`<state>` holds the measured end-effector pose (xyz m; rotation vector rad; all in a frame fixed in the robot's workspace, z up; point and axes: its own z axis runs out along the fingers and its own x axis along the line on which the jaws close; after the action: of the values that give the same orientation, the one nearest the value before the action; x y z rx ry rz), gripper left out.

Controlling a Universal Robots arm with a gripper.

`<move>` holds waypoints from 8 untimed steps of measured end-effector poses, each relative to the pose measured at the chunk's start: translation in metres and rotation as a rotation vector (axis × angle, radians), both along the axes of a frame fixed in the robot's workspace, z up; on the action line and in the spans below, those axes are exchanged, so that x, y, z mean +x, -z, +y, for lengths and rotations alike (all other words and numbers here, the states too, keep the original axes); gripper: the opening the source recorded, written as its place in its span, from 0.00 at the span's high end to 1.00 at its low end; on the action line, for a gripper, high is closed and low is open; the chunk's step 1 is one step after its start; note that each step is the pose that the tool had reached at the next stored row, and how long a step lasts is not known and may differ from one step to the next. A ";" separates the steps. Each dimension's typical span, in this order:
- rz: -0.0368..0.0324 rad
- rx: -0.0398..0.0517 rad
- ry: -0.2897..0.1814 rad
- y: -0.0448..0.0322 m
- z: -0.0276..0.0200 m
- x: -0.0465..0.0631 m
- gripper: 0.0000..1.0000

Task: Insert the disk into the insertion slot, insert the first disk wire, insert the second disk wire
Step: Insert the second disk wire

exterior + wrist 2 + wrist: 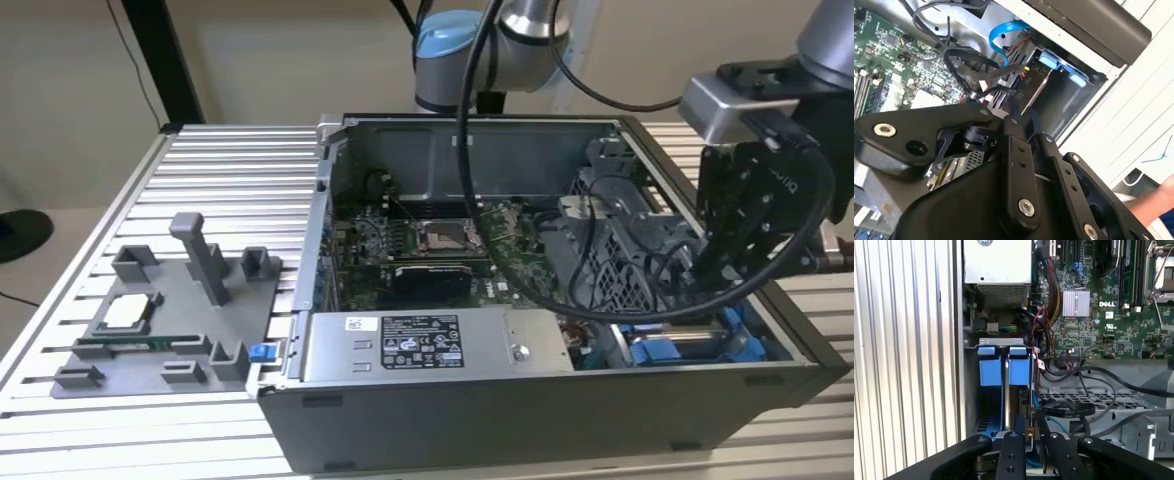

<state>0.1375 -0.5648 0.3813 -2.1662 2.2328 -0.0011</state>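
Gripper (703, 272) low over the open PC case's corner at the exterior view's right, by the insertion slot (683, 350) w/ its blue rails. Case sits on the slatted desk (227, 160), power supply (414, 345) along the near wall.

In the first wrist view, fingers (1016, 432) open, not pinched on the disk (1021, 405). Disk stands edge-on, lower part down between the bay walls just beside the blue tabs (990, 371). How deep it sits: can't tell. Same read in the second wrist view: thin dark plate (1035, 90) running from the fingers toward the blue tabs (1056, 65).

Risks, as judged from here:
- Disk slightly off-line w/ the rails → jams on a blue tab or bay lip, bracket could flex or pop.
- Black cables (1069, 407) draped over the perforated cage (1089, 400) close beside the fingers; red/yellow wire bundle (1041, 340) also near. Any sideways drift → snag, pinched wire under the disk, or a connector dragged off the motherboard (427, 240).
- Blue flat cable (1001, 32) loops just above the bay; could fold into the slot.
- No grip → disk may pivot if it hits resistance.
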 end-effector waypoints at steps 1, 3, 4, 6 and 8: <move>0.0030 0.0001 0.000 -0.0033 0.0000 0.001 0.00; 0.0084 -0.0001 0.000 -0.0100 0.0000 0.004 0.00; 0.0122 0.0001 0.000 -0.0108 -0.0001 0.005 0.00; 0.0148 0.0000 0.000 -0.0109 0.0000 0.006 0.00; 0.0148 0.0001 0.000 -0.0109 0.0000 0.006 0.00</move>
<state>0.1433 -0.5648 0.3922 -2.1732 2.2407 0.0151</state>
